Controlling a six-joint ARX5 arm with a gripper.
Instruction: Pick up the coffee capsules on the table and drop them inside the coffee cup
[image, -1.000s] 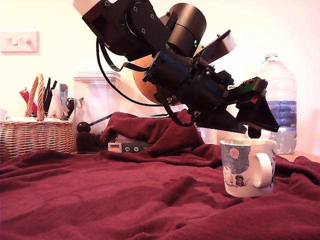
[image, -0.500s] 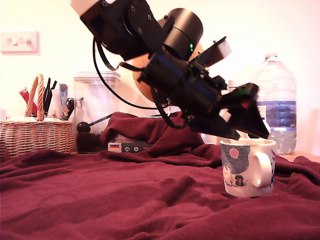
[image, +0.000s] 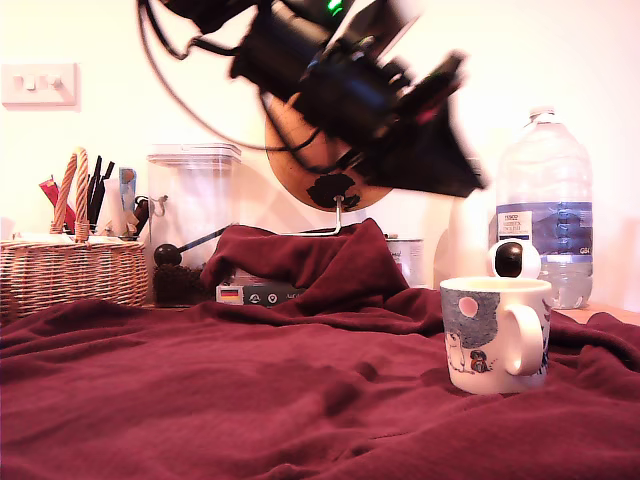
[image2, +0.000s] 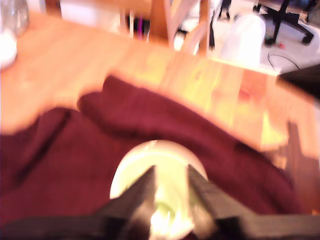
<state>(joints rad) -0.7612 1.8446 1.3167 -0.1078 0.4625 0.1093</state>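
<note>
The coffee cup (image: 495, 335), a white mug with a pink circle and cartoon figures, stands on the dark red blanket over the table (image: 250, 390) at the exterior view's right. My gripper (image: 468, 182) hangs blurred well above it, a little toward that view's left. In the wrist view the two dark fingers (image2: 142, 192) stand apart with nothing gripped between them, and the cup's pale round mouth (image2: 132, 167) shows beneath. A pale greenish blur (image2: 164, 212) lies inside the cup; I cannot tell if it is a coffee capsule. No capsule shows on the blanket.
A large water bottle (image: 545, 200) and a small white-and-black ball camera (image: 510, 260) stand behind the cup. A wicker basket (image: 70, 272), a clear container (image: 192, 205) and a dark box (image: 255, 293) line the back left. Bare light wood (image2: 200, 75) lies beyond the blanket.
The arm has swung up and toward the exterior view's left, lifting the gripper from just over the cup's rim to well above it. The ball camera behind the cup is now uncovered.
</note>
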